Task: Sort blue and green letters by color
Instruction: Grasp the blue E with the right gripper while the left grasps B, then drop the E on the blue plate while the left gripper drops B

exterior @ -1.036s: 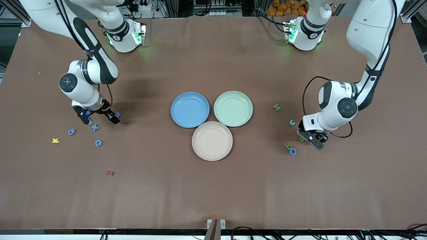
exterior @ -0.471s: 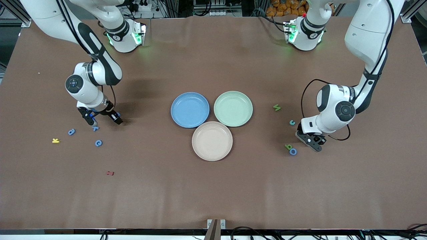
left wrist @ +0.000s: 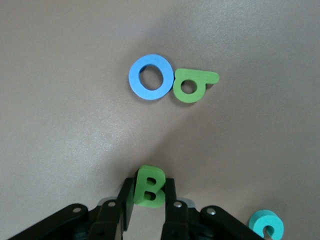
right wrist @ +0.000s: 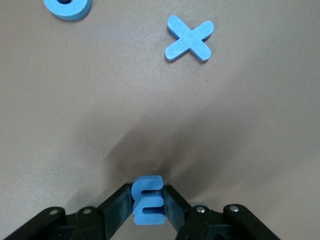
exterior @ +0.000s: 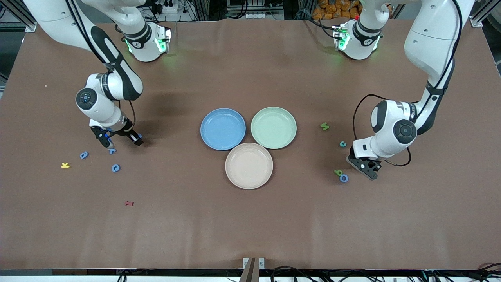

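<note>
My left gripper (exterior: 365,167) is low over the table toward the left arm's end, shut on a green B (left wrist: 148,182) lying flat between its fingers. Close by lie a green b (exterior: 338,172) touching a blue O (exterior: 343,178), a teal c (exterior: 343,144) and a green Z (exterior: 325,126). Toward the right arm's end, my right gripper (exterior: 114,141) is shut on a blue E (right wrist: 148,199). A blue X (right wrist: 189,39) lies just ahead of it, with a blue a (exterior: 83,155) and a blue C (exterior: 115,168) nearer the front camera.
Three plates touch mid-table: blue (exterior: 222,129), green (exterior: 273,127) and beige (exterior: 249,165), the beige one nearest the front camera. A yellow letter (exterior: 65,165) and a dark red letter (exterior: 129,203) lie toward the right arm's end.
Both grippers have closed, the left on the green B and the right on the blue E. The right hand lowered slightly; the left hand barely moved.
</note>
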Motion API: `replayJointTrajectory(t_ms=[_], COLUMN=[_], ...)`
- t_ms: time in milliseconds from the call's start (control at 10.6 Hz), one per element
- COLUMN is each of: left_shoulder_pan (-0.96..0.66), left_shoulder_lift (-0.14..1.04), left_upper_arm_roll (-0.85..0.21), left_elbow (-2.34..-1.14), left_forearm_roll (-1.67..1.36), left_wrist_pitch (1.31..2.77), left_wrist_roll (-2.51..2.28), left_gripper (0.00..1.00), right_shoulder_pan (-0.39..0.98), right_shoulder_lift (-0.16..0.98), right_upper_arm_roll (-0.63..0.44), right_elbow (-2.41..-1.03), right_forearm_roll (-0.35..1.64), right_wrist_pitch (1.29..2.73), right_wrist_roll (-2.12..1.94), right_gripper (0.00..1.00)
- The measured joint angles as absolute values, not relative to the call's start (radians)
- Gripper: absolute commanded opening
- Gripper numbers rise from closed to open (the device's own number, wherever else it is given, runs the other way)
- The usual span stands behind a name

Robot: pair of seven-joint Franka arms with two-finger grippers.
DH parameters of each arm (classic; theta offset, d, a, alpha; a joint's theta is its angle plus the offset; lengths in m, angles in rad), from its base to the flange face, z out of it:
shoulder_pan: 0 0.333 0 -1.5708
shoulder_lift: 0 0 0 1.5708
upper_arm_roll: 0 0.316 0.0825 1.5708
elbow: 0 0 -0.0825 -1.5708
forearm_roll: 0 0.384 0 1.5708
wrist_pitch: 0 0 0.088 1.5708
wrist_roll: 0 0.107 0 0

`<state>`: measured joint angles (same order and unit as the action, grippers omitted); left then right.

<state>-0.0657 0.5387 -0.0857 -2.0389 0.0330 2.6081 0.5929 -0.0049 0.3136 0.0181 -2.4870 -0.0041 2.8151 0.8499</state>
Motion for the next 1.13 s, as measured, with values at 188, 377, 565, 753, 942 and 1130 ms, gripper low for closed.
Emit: replayJointTrajectory(t_ms=[188,377,565,753,942,1130], left_shoulder_pan=[-0.064,-0.067,-0.081,-0.105,-0.164,-0.247], left_shoulder_lift=[0.539,0.535,0.517,0.485,0.448,0.432], left_upper_arm_roll=[-0.104,-0.173,-0.245,-0.303,-0.326,-0.354], left_elbow=[-2.036,-2.025,-1.992,-1.972,-1.970,-1.970], left_forearm_roll=[0.033,0.033,0.033,0.033,0.033,0.033], left_wrist_pitch=[2.608,2.606,2.542,2.463,2.406,2.383], left_wrist_roll=[0.538,0.400,0.244,0.088,-0.079,-0.329], left_gripper=[0.00,0.00,0.00,0.00,0.00,0.00], right_shoulder_pan=[-0.006,-0.006,-0.003,0.032,0.118,0.223], right_shoulder_lift=[0.294,0.261,0.247,0.239,0.237,0.238], right_upper_arm_roll=[0.017,0.017,0.020,0.035,0.053,0.059], right_elbow=[-2.450,-2.415,-2.398,-2.362,-2.316,-2.263], right_forearm_roll=[-0.005,-0.005,-0.005,-0.005,-0.004,-0.003], right_wrist_pitch=[2.727,2.662,2.655,2.627,2.616,2.591], right_wrist_roll=[0.807,0.789,0.782,0.775,0.778,0.783], right_gripper=[0.00,0.00,0.00,0.00,0.00,0.00])
